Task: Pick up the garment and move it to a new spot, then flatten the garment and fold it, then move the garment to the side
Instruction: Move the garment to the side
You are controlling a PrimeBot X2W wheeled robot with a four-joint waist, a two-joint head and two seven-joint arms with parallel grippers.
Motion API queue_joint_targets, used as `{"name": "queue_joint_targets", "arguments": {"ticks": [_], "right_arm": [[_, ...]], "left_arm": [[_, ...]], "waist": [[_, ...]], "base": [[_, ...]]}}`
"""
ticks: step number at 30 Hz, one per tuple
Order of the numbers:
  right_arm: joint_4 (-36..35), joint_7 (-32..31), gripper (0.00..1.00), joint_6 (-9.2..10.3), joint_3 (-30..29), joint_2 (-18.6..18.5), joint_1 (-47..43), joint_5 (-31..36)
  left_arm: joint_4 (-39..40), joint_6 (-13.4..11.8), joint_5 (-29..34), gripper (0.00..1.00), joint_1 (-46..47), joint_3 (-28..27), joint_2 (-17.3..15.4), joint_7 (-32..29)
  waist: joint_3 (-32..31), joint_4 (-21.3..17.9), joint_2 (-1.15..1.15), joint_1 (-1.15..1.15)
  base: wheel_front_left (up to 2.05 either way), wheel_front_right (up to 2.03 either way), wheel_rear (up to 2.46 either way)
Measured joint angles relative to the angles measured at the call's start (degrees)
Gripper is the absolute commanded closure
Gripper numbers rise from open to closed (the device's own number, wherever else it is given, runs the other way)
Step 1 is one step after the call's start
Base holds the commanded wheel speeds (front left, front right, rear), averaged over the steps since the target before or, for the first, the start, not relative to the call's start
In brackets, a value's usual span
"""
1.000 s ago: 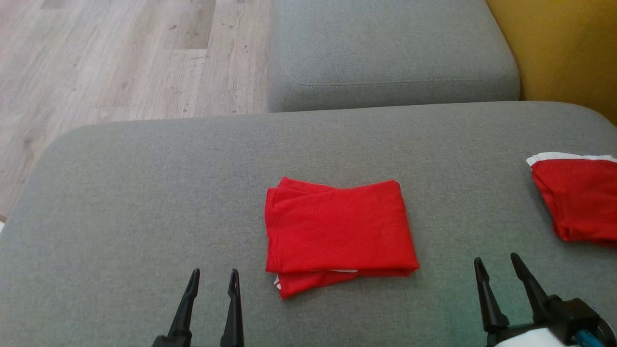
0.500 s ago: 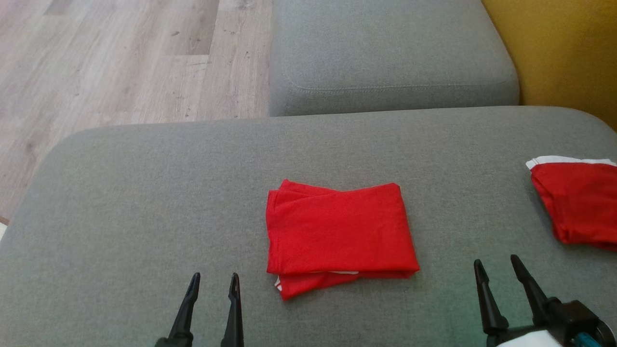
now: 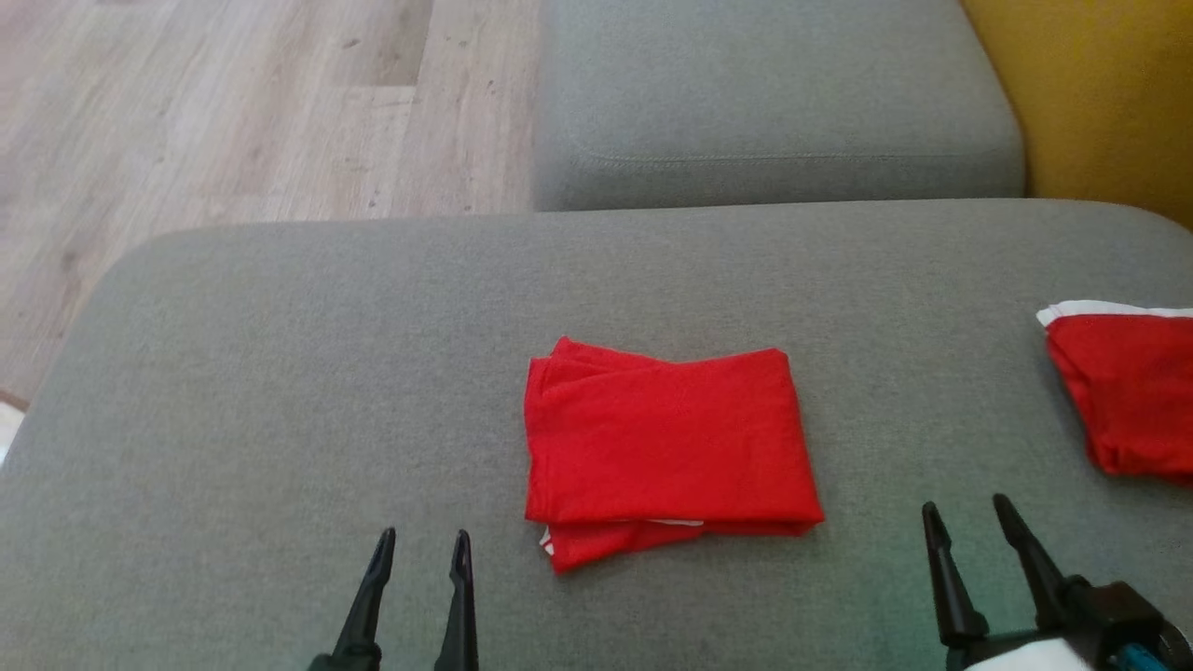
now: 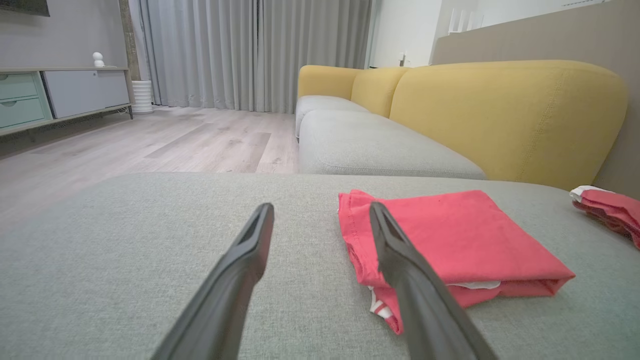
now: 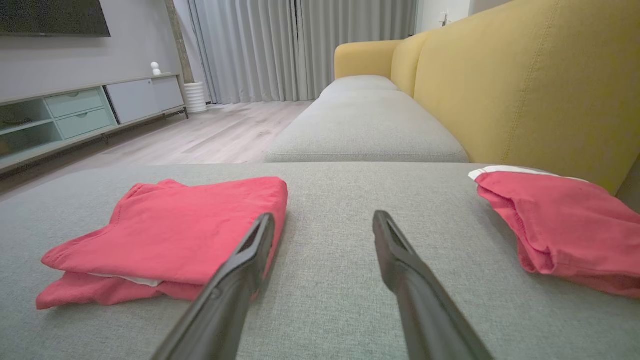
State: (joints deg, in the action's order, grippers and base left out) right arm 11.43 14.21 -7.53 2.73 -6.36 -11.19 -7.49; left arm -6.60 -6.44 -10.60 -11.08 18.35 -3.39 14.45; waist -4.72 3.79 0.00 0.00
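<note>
A red garment (image 3: 666, 447) lies folded into a neat rectangle in the middle of the grey seat cushion (image 3: 280, 373), a sliver of white trim showing at its near edge. My left gripper (image 3: 421, 540) stands open near the front edge, to the garment's left and apart from it. My right gripper (image 3: 965, 511) is open too, off to the garment's right. The left wrist view has the garment (image 4: 450, 245) just right of my open left gripper (image 4: 320, 215). In the right wrist view it (image 5: 170, 230) lies left of my open right gripper (image 5: 322, 222).
A second red garment with a white edge (image 3: 1128, 391) lies at the cushion's right side, also in the right wrist view (image 5: 560, 225). Another grey cushion (image 3: 774, 102) lies beyond. The yellow backrest (image 3: 1100, 93) rises at the right, wooden floor (image 3: 233, 112) at the left.
The camera has shifted slightly, so the whole picture slid a little to the right. The garment and both grippers hold their places.
</note>
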Motion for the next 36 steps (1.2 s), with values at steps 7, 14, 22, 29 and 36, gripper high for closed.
{"name": "queue_joint_targets", "arguments": {"ticks": [7,14,22,29,36], "right_arm": [[2.44,0.00,0.00,0.00,-2.89,0.82,1.60,-2.35],[11.39,-6.32,0.00,0.00,1.75,0.04,10.95,-16.59],[18.27,-19.11,0.04,0.00,6.02,-5.03,22.68,-32.08],[17.42,-22.26,1.00,0.00,7.82,-4.79,22.71,-38.16],[13.39,-20.81,1.00,0.00,8.72,-6.26,22.09,-38.21]], "left_arm": [[0.25,-0.04,1.83,0.00,0.59,1.56,-0.01,0.00],[0.26,-0.22,2.22,0.00,3.23,3.26,-0.01,0.00],[-0.62,-1.21,3.60,0.00,7.65,6.88,0.03,0.00],[-0.33,-3.87,3.11,0.00,8.53,7.44,0.03,0.00],[1.79,-6.71,0.25,0.00,8.59,6.93,0.05,0.00]], "waist": [[2.75,2.17,0.00,0.00],[7.02,4.74,0.00,0.01],[11.86,8.15,0.00,0.02],[13.37,8.95,0.00,0.01],[14.57,5.50,0.00,0.00]], "base": [[0.00,0.00,0.00],[0.00,0.00,0.00],[0.00,0.00,0.00],[0.00,0.00,0.00],[0.00,0.00,0.00]]}}
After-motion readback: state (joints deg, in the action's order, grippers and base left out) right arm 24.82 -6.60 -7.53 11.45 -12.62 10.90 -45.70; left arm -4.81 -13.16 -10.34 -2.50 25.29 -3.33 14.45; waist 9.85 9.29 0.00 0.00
